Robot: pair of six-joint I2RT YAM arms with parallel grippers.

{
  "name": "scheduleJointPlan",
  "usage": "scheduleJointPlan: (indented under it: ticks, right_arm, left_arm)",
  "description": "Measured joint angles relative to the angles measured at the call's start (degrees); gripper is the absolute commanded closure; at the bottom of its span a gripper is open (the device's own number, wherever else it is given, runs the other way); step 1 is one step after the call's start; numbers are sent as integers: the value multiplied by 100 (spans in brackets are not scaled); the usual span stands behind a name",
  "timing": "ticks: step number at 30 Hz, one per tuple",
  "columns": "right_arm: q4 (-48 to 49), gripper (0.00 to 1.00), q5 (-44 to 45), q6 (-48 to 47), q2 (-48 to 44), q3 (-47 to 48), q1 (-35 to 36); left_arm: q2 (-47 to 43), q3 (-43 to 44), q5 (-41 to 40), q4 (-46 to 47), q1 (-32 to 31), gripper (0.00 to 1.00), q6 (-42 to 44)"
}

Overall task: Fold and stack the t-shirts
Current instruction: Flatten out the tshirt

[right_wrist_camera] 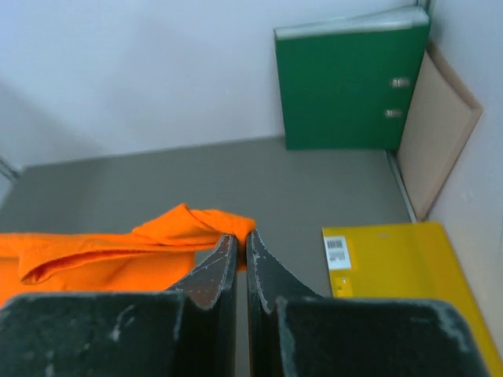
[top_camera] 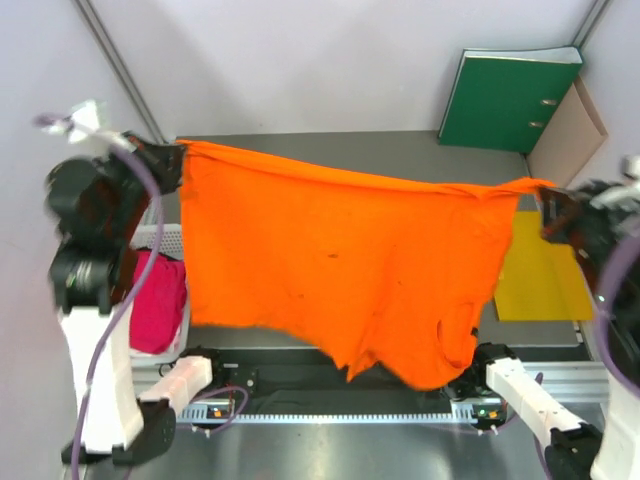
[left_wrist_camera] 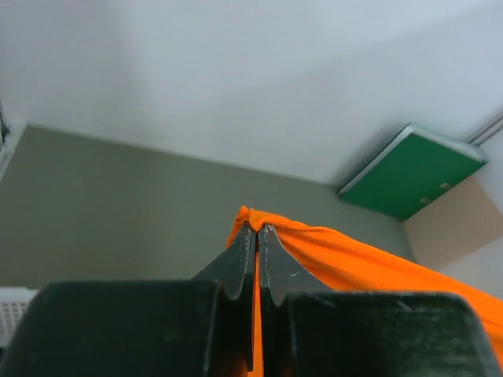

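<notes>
Cloth this limp and light drapes freely, so I take it by the corners. My left gripper (left_wrist_camera: 257,229) is pinched tight on one top corner. The magenta t-shirt (top_camera: 158,300) sits bunched in the white basket on the left. The orange t-shirt (top_camera: 340,260) hangs spread above the table, and my right gripper (right_wrist_camera: 238,236) pinches its other corner. The yellow envelope (top_camera: 540,270) at the right edge may crowd the fold.

You'll find no readable text; the white barcode sticker (right_wrist_camera: 336,253) on the yellow envelope (right_wrist_camera: 409,283) is too small.
</notes>
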Motion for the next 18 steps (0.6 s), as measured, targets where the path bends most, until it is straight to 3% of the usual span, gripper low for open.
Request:
scheduleJointPlan:
  ticks: [6, 10, 14, 18]
  right_arm:
    - [1239, 100, 271, -13, 1034, -1591, 2]
    - [2162, 100, 243, -15, 2201, -2061, 0]
    - [2887, 100, 74, -11, 3812, -1998, -11]
    - [2992, 100, -256, 9, 5860, -903, -35]
  left_arm:
    - [1753, -614, 13, 199, 0, 100, -17]
    - [3049, -798, 90, 291, 2, 100, -33]
    - [4201, -787, 175, 431, 7, 100, -50]
    - [5480, -199, 195, 341, 7, 100, -96]
